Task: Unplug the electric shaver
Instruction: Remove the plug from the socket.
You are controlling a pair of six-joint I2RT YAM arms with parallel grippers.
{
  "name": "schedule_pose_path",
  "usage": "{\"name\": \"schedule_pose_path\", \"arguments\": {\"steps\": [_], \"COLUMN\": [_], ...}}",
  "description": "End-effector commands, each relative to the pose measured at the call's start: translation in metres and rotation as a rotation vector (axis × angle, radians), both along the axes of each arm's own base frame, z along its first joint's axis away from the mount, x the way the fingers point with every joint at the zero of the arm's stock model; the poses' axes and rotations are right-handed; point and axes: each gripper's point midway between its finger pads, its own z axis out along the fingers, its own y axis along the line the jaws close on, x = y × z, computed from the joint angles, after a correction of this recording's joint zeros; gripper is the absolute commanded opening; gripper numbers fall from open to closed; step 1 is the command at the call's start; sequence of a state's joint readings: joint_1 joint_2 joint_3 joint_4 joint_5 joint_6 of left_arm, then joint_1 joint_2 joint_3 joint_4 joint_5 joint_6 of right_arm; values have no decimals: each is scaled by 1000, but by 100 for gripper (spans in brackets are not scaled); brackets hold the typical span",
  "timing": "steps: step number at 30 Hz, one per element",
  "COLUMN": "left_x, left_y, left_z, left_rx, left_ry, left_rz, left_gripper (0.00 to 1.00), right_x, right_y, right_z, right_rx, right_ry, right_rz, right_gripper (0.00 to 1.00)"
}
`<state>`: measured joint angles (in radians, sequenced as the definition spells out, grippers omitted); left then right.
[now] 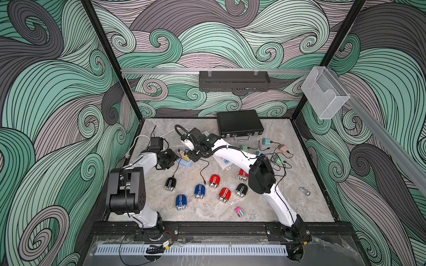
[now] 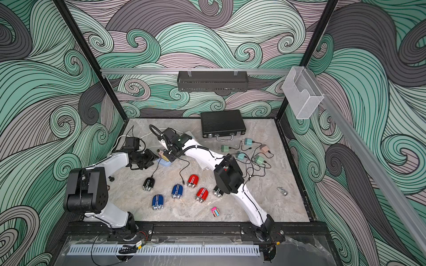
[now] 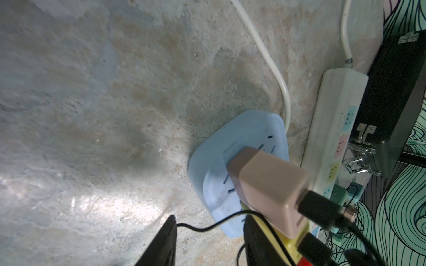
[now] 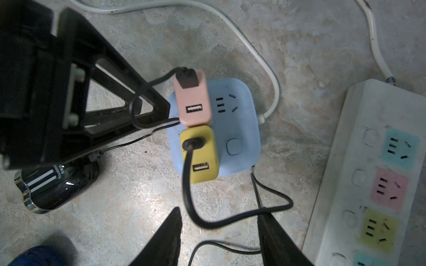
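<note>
A black electric shaver lies on the table. Its thin black cable runs up toward the pink adapter. That adapter sits plugged into the blue socket cube, right beside a yellow adapter. My left gripper is open at the cube's left side, one finger beside the pink adapter. My right gripper is open above the table just right of the cube, with loose cable under its jaws.
A white power strip lies to the right of the cube, next to a black case. Several red and blue shavers lie in front. Loose adapters with tangled cables sit at the right. A metal piece and a small pink item lie nearer the front.
</note>
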<state>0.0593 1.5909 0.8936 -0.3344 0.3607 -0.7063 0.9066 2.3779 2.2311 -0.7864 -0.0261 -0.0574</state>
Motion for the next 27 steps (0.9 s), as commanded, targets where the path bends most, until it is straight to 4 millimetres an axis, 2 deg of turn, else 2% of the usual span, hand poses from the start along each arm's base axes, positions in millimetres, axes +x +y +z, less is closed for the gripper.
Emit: {"name": "schedule_pose_path", "arguments": {"steps": [1, 17, 27], "left_x": [1, -4, -9], "left_y": [2, 4, 5], "left_z": [-6, -21, -30], "left_rx": [-6, 5, 9], "left_ry": [2, 36, 59], "left_rz": [-10, -5, -4], "left_gripper": [46, 45, 44], "right_x": [-4, 5, 5], "right_y": [5, 23, 30], "right_z": [-10, -19, -32], "right_rx": [-18, -4, -3], "right_ry": [17, 12, 34], "right_rz": [64, 114, 153], "right_gripper": [54, 54, 49]}}
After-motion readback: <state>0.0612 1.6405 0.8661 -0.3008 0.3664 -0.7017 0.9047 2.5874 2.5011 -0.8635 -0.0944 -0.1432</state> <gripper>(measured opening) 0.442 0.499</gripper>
